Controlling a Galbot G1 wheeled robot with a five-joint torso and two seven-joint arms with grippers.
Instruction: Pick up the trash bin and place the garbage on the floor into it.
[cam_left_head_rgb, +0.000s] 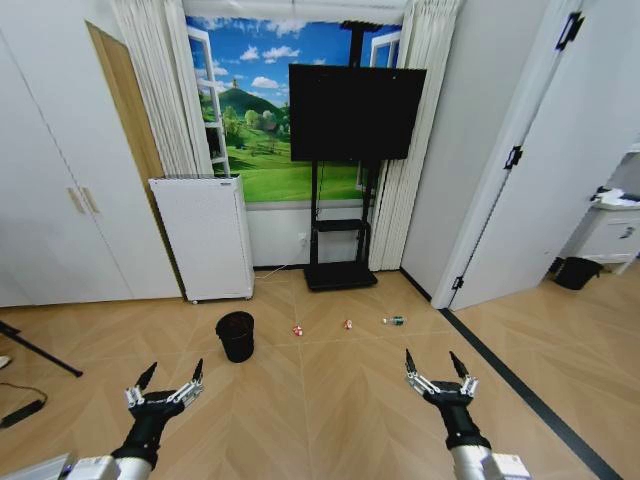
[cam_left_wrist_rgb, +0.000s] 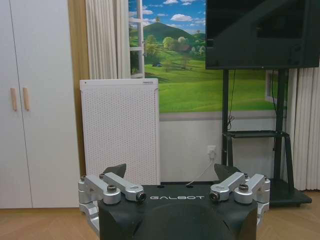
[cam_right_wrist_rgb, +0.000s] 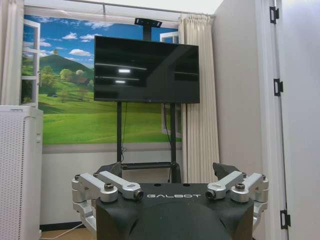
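You've got the floor (cam_left_head_rgb: 330, 400) – tan herringbone parquet with a dark border strip (cam_left_head_rgb: 520, 385) running along the right side. Sitting on it: the bin (cam_left_head_rgb: 236, 335), upright, left of center. To its right there's a loose row of garbage – a red-and-white piece (cam_left_head_rgb: 297, 329), another (cam_left_head_rgb: 347, 324), then a bottle (cam_left_head_rgb: 394, 320) lying on its side. All three are apart from each other and from the bin. Behind them a TV stand (cam_left_head_rgb: 340, 275) and a white unit (cam_left_head_rgb: 205, 240) rest on the floor by the wall.

Living room: TV (cam_left_head_rgb: 356, 112) on stand, curtains (cam_left_head_rgb: 163, 85), parquet (cam_left_head_rgb: 320, 400).
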